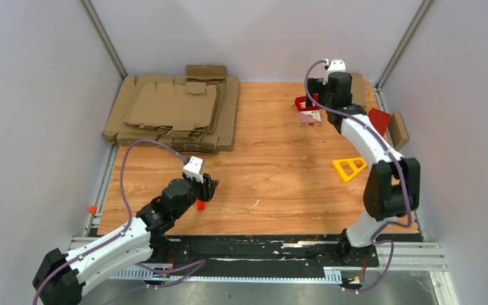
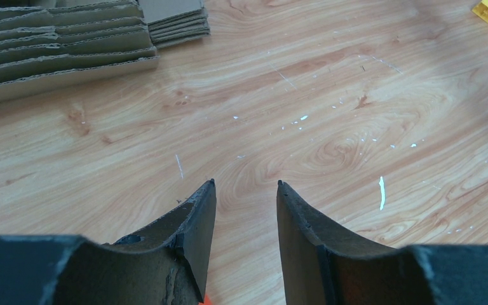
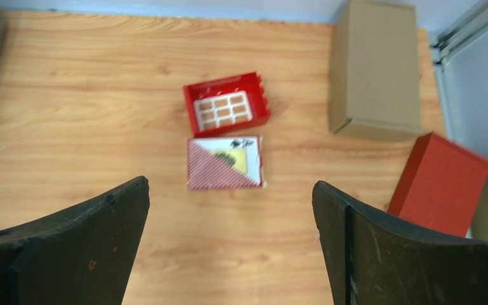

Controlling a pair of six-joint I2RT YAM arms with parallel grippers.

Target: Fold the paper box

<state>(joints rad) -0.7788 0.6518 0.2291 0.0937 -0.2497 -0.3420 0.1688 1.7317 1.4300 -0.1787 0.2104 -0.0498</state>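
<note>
The paper box (image 3: 375,67) is a closed plain brown oblong, lying flat at the far right of the table by the back wall. In the top view only a strip of the paper box (image 1: 358,89) shows behind the right arm. My right gripper (image 3: 230,183) hangs above the wood to the left of it, wide open and holding nothing; the right gripper (image 1: 321,95) sits at the back right. My left gripper (image 2: 246,183) is low over bare wood near the front left, jaws apart with nothing between them. In the top view the left gripper (image 1: 211,189) points toward the table's middle.
A pile of flat cardboard blanks (image 1: 178,111) fills the back left. A red tray (image 3: 227,103) and a striped card (image 3: 225,163) lie under the right gripper. A red box (image 3: 441,183), another brown box (image 1: 398,130), a yellow triangle (image 1: 349,168) and a small red piece (image 1: 200,204) are around.
</note>
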